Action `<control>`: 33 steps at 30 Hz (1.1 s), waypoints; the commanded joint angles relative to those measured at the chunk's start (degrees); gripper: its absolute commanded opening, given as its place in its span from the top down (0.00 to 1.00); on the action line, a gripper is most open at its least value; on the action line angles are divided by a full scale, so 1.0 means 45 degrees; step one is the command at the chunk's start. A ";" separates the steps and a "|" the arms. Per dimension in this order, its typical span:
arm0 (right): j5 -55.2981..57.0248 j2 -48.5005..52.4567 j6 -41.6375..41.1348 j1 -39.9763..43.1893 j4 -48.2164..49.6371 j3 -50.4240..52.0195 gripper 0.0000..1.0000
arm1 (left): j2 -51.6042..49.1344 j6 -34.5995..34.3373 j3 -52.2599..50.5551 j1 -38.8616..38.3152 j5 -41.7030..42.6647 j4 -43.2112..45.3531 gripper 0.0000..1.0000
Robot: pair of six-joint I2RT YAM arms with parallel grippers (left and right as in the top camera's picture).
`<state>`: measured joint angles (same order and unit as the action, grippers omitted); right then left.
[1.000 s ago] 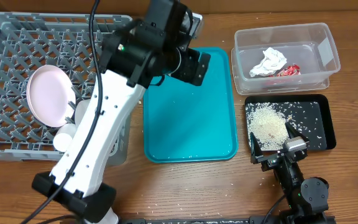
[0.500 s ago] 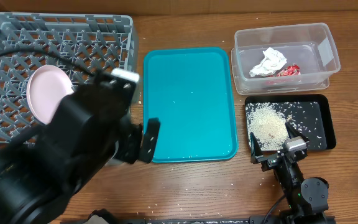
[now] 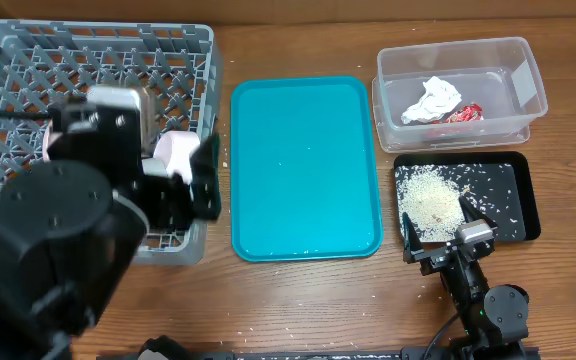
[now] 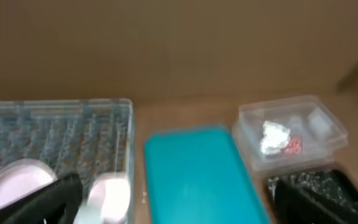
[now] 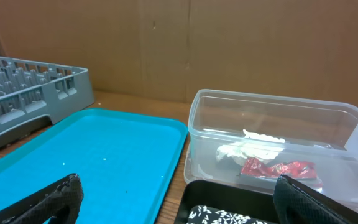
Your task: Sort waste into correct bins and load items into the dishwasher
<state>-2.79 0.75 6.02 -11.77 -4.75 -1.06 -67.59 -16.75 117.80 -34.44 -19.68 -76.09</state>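
The grey dish rack (image 3: 98, 60) stands at the left, with the pink-white plate (image 3: 175, 150) in it, mostly hidden by my left arm. My left gripper (image 3: 183, 190) hangs open and empty over the rack's front right corner. The blurred left wrist view shows the rack (image 4: 55, 124), the plate (image 4: 11, 186) and a pale cup or bowl (image 4: 110, 196). The clear tub (image 3: 513, 100) holds the white napkin (image 3: 433, 100) and red wrapper (image 3: 465, 113). The black tray (image 3: 508, 215) holds rice (image 3: 428, 200). My right gripper (image 3: 446, 235) is open at its front edge.
The flat teal tray (image 3: 306, 170) lies between the rack and the bins, with a few rice specks on it. It also shows in the right wrist view (image 5: 104, 155), next to the tub (image 5: 204, 118). A cardboard wall stands behind the table. Stray grains dot the wood.
My left arm has swung from the far end of the teal tray back and left, and is now over the rack's front. The right arm has not moved.
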 commanded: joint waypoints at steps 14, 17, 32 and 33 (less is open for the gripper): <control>-0.0068 -0.0083 -0.0044 -0.0063 0.0039 0.0131 0.00 | 1.0248 0.2866 -1.9181 0.6125 0.7572 1.3872 0.00; -0.0068 -0.0083 -0.0044 -0.0063 0.0034 0.0131 0.00 | 1.1851 0.2861 -2.1017 0.6290 0.7373 1.4615 0.00; -0.0068 -0.0083 -0.0044 -0.0063 0.0034 0.0131 0.00 | 1.4979 0.2195 -2.6121 0.6815 0.4580 1.6500 0.00; -0.0068 -0.0083 -0.0044 -0.0063 0.0034 0.0131 0.00 | 1.4979 0.2195 -2.6117 0.6815 0.4609 1.6500 0.00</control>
<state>-2.98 0.80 6.02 -11.77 -4.78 -1.06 -0.95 -5.17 0.93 -4.08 4.01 -2.57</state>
